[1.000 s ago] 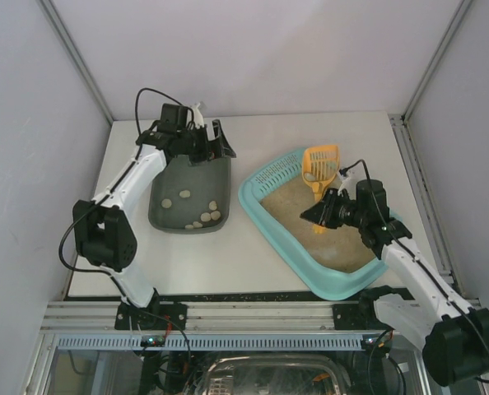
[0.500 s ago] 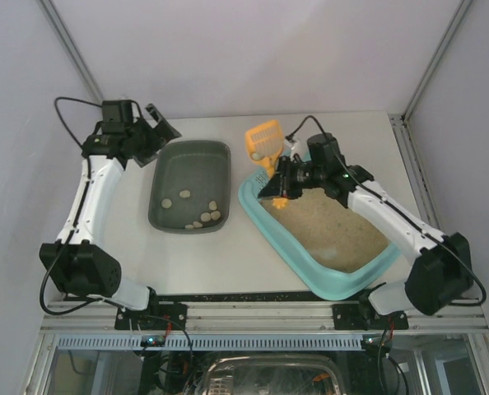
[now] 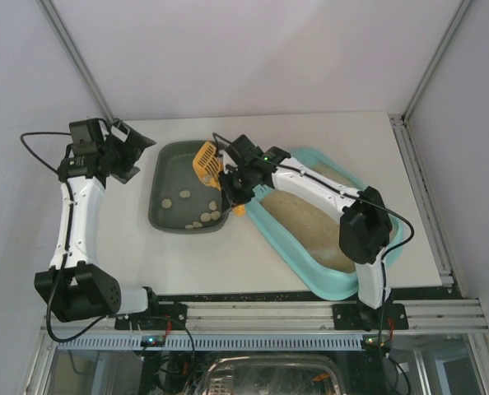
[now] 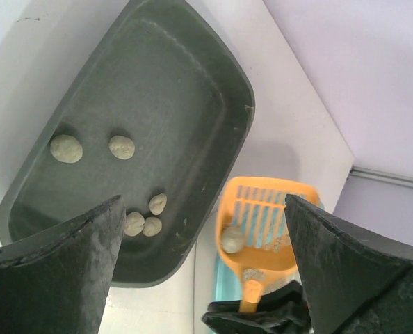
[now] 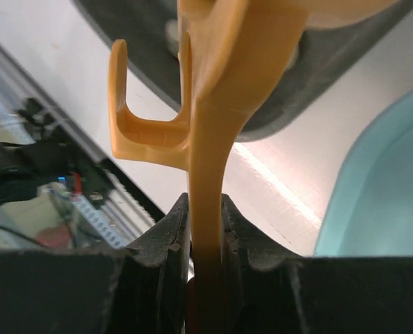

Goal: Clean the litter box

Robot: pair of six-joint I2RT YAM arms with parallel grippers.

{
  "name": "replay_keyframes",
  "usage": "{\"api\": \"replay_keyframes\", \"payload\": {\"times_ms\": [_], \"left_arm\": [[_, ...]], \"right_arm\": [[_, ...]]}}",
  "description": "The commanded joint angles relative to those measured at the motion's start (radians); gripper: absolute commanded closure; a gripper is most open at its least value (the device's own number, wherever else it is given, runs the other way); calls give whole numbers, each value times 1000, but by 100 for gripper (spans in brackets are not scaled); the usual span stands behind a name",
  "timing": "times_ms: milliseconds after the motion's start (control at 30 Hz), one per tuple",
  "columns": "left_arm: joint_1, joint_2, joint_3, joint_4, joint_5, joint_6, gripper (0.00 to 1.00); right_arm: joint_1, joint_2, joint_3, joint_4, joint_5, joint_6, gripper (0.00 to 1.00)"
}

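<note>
The light-teal litter box point(image 3: 286, 247) with beige litter lies right of centre; its rim shows in the right wrist view point(image 5: 380, 188). My right gripper point(image 3: 236, 188) is shut on the handle point(image 5: 206, 209) of an orange slotted scoop point(image 3: 207, 160). The scoop head hangs over the right edge of the dark grey tub point(image 3: 179, 164). In the left wrist view the scoop point(image 4: 262, 223) carries one grey clump point(image 4: 232, 239) and some litter grains. My left gripper point(image 3: 133, 150) is open and empty, above the table left of the tub's far end, with its fingers point(image 4: 60, 264) wide apart.
Several grey clumps point(image 3: 199, 216) lie in the tub's near half, also seen from the left wrist point(image 4: 122, 147). White walls and metal frame posts close the table at the back and sides. A metal rail point(image 3: 253, 309) runs along the near edge.
My right arm has swung the scoop left, from the litter box to over the tub's right edge. My left arm has drawn back from the tub's far end to the left.
</note>
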State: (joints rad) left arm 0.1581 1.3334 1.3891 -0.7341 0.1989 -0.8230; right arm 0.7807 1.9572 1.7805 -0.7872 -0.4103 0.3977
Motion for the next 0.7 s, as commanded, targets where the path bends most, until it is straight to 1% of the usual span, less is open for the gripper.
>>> {"api": "replay_keyframes", "payload": {"times_ms": [0, 67, 133, 167, 267, 333, 500, 667], "left_arm": [[23, -54, -39, 116, 113, -6, 0], [23, -59, -46, 150, 159, 12, 0], [24, -56, -66, 219, 257, 16, 0], [24, -56, -84, 264, 328, 4, 0], [23, -54, -135, 439, 474, -71, 0], [23, -49, -164, 572, 542, -130, 0], [23, -18, -174, 697, 601, -221, 0], [23, -4, -218, 866, 632, -364, 0]], "right_arm": [[56, 30, 70, -131, 236, -102, 100], [81, 36, 69, -144, 351, -122, 100], [110, 41, 64, -149, 449, -141, 100], [133, 44, 64, -151, 492, -155, 100], [181, 57, 71, -152, 615, -190, 100], [207, 65, 76, -151, 682, -211, 100], [259, 82, 75, -150, 816, -252, 100], [305, 111, 68, -137, 888, -275, 100]]}}
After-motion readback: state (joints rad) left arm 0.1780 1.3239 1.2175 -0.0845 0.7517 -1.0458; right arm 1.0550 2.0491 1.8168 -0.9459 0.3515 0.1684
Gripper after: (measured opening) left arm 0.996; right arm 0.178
